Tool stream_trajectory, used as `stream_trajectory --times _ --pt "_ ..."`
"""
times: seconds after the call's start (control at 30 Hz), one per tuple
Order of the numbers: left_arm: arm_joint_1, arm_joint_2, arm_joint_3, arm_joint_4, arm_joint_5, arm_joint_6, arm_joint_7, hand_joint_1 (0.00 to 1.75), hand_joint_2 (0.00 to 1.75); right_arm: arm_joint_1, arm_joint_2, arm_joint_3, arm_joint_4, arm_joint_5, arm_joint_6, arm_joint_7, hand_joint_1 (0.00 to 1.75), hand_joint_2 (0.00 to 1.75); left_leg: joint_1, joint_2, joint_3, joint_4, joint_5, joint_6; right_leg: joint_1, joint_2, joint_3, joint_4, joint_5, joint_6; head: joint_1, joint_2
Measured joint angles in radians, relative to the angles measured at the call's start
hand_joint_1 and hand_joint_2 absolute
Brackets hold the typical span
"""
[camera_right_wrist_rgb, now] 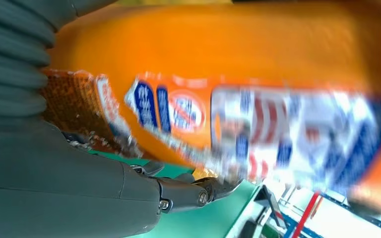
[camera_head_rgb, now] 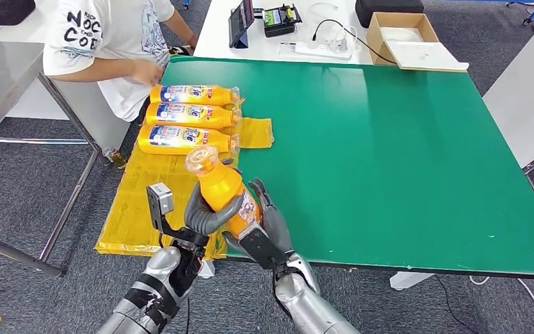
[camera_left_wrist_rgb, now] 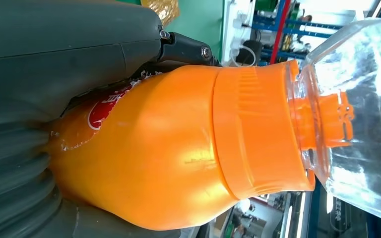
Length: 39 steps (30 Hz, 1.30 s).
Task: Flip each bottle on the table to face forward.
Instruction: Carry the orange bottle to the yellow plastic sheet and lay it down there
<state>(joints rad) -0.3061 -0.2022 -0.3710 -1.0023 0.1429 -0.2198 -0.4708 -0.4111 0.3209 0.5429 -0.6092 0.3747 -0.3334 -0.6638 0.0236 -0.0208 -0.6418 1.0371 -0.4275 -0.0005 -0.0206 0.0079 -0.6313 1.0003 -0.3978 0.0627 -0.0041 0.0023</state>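
An orange plastic bottle with a clear cap (camera_head_rgb: 221, 184) is lifted above the near left corner of the green table (camera_head_rgb: 389, 160), cap tilted away from the robot. The left hand (camera_head_rgb: 205, 216) clasps its body, and the open right hand (camera_head_rgb: 268, 223) only touches its lower side.

Three matching orange bottles (camera_head_rgb: 189, 117) lie side by side on a yellow plastic sheet (camera_head_rgb: 139, 202) beyond it.

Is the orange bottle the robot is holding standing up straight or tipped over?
Tipped. The orange bottle leans with its clear cap toward the far left, held off the green table in the left hand.
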Motion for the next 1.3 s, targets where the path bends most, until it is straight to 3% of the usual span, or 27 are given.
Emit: stream_trajectory --times 0.17,0.8,0.93,1.1,1.17,1.3 --pt "-0.002 0.002 0.02 -0.02 0.001 0.033 -0.004 1.75 1.75 0.041 -0.016 -0.029 -0.125 -0.064 0.082 -0.004 0.0 0.0 0.0 0.0 0.0 0.0 0.0 0.0 0.0 0.0 0.0 0.0 0.0 0.0 0.0 0.0" --pt "-0.005 0.002 0.045 -0.043 0.0 0.066 -0.01 1.75 1.75 0.082 -0.033 -0.049 -0.25 -0.081 0.099 -0.001 0.0 0.0 0.0 0.0 0.0 0.0 0.0 0.0 0.0 0.0 0.0 0.0 0.0 0.0 0.0 0.0" --pt "-0.017 0.006 0.085 -0.059 -0.05 0.182 -0.04 1.75 1.75 0.107 -0.043 -0.05 -0.322 -0.098 0.105 -0.003 0.0 0.0 0.0 0.0 0.0 0.0 0.0 0.0 0.0 0.0 0.0 0.0 0.0 0.0 0.0 0.0" --pt "-0.06 0.027 0.159 -0.074 -0.288 0.463 -0.104 1.75 1.75 0.158 -0.057 -0.056 -0.466 -0.129 0.078 -0.016 0.0 0.0 0.0 0.0 0.0 0.0 0.0 0.0 0.0 0.0 0.0 0.0 0.0 0.0 0.0 0.0" --pt "-0.08 0.042 0.187 -0.07 -0.411 0.579 -0.117 1.75 1.75 0.182 -0.059 -0.063 -0.535 -0.148 0.026 -0.026 0.0 0.0 0.0 0.0 0.0 0.0 0.0 0.0 0.0 0.0 0.0 0.0 0.0 0.0 0.0 0.0" --pt "-0.127 0.09 0.224 -0.021 -0.719 0.772 -0.087 1.75 1.75 0.228 -0.063 -0.067 -0.723 -0.194 -0.172 -0.036 0.0 0.0 0.0 0.0 0.0 0.0 0.0 0.0 0.0 0.0 0.0 0.0 0.0 0.0 0.0 0.0"
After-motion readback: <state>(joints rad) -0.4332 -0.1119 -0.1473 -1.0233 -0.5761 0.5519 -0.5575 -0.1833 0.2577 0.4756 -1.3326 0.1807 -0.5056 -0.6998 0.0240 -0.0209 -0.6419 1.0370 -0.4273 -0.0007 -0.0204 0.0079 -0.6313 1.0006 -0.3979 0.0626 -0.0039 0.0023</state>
